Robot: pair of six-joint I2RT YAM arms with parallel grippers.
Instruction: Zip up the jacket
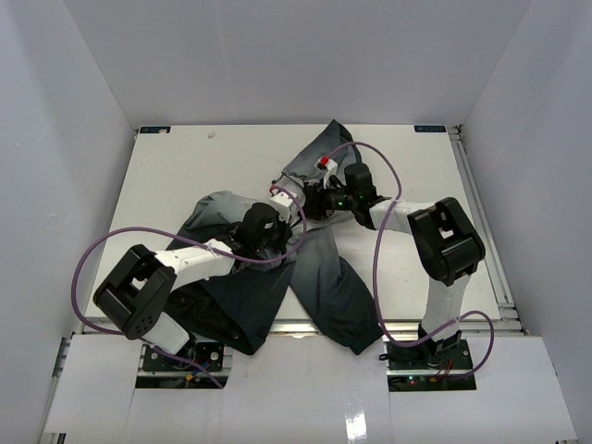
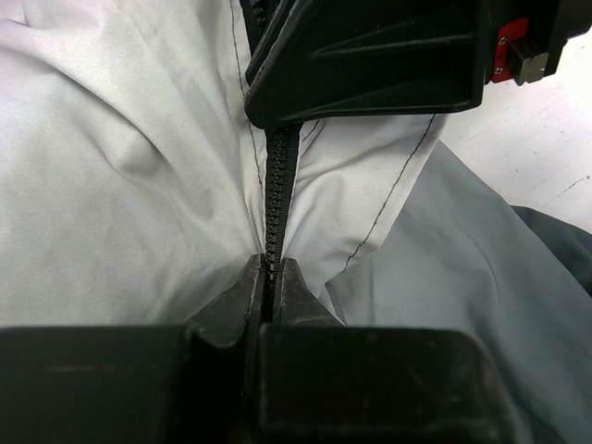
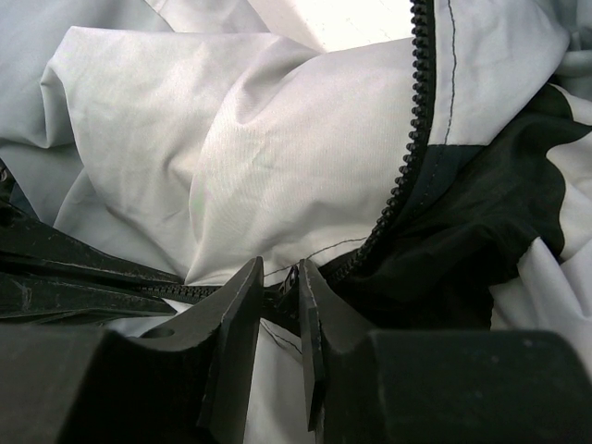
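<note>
On table (image 1: 185, 176) | jacket (image 1: 324, 287) lies near-left to far-right | left tool (image 2: 271, 273) clamped on zipper (image 2: 277, 185) | right tool (image 3: 277, 289) apart

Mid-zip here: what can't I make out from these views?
Right wrist view: whether the right pincer actually clamps the zipper; its fingertips and shadow hide the contact.
Left wrist view: the zipper nearer than the left pincer, blocked by its own body.
Top view: the jacket front, under both pincers; teeth too small.
</note>
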